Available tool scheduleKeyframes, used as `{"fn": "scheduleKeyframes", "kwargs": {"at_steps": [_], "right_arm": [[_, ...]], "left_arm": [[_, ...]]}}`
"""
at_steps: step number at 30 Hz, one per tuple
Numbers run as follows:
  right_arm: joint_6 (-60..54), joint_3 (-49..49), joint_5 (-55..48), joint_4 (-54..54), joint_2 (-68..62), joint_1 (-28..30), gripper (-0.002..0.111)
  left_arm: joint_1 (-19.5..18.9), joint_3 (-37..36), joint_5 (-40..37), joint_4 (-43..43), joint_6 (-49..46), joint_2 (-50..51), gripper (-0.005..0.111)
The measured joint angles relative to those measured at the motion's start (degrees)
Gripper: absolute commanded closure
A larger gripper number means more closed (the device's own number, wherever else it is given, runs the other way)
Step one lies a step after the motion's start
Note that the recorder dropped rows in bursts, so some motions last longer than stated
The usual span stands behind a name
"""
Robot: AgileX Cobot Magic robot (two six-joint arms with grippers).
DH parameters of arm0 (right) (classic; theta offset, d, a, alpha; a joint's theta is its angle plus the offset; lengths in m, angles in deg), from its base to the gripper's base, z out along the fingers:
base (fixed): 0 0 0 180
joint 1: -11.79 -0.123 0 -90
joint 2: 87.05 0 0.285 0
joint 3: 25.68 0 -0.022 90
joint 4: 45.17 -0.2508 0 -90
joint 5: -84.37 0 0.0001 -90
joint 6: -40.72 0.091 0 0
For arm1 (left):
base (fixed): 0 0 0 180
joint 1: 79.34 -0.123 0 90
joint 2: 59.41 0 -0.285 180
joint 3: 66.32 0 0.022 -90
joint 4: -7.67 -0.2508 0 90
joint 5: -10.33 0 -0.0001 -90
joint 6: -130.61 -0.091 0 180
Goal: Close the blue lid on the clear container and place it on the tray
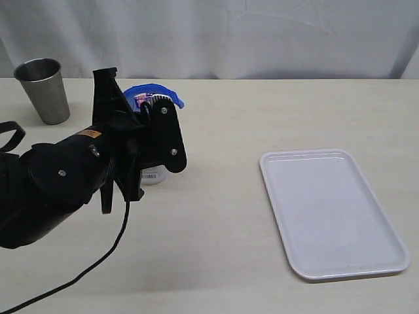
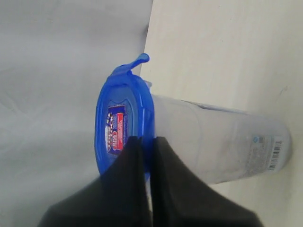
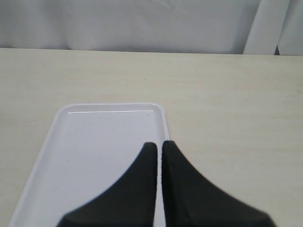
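The clear container (image 2: 222, 142) stands upright on the table at the left, mostly hidden behind my left arm in the exterior view, where only its base (image 1: 152, 175) shows. The blue lid (image 2: 122, 101) sits on top of it, sticker up, one flap sticking outward; its edge also shows over the arm (image 1: 157, 90). My left gripper (image 2: 147, 140) is shut on the lid's rim, with blue plastic pinched between the fingers. The white tray (image 1: 330, 212) lies at the right with nothing on it. My right gripper (image 3: 159, 144) is shut and holds nothing, held short of the tray.
A steel cup (image 1: 42, 88) stands at the back left corner. A white curtain closes off the back of the table. The left arm's black cable (image 1: 98, 261) trails over the table's front left.
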Motion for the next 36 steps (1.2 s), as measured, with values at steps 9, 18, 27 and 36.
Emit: {"fn": "scheduleKeyframes", "kwargs": {"at_steps": [9,18,27,36], "right_arm": [[0.0,0.0,0.0,0.0,0.0,0.0,0.104],[0.0,0.0,0.0,0.0,0.0,0.0,0.104],[0.0,0.0,0.0,0.0,0.0,0.0,0.104],[0.0,0.0,0.0,0.0,0.0,0.0,0.104]], "left_arm": [[0.0,0.0,0.1,0.1,0.0,0.0,0.104],[0.0,0.0,0.0,2.1,0.0,0.0,0.065],[0.0,0.0,0.0,2.9,0.0,0.0,0.053],[0.0,0.0,0.1,5.0,0.0,0.0,0.053]]}}
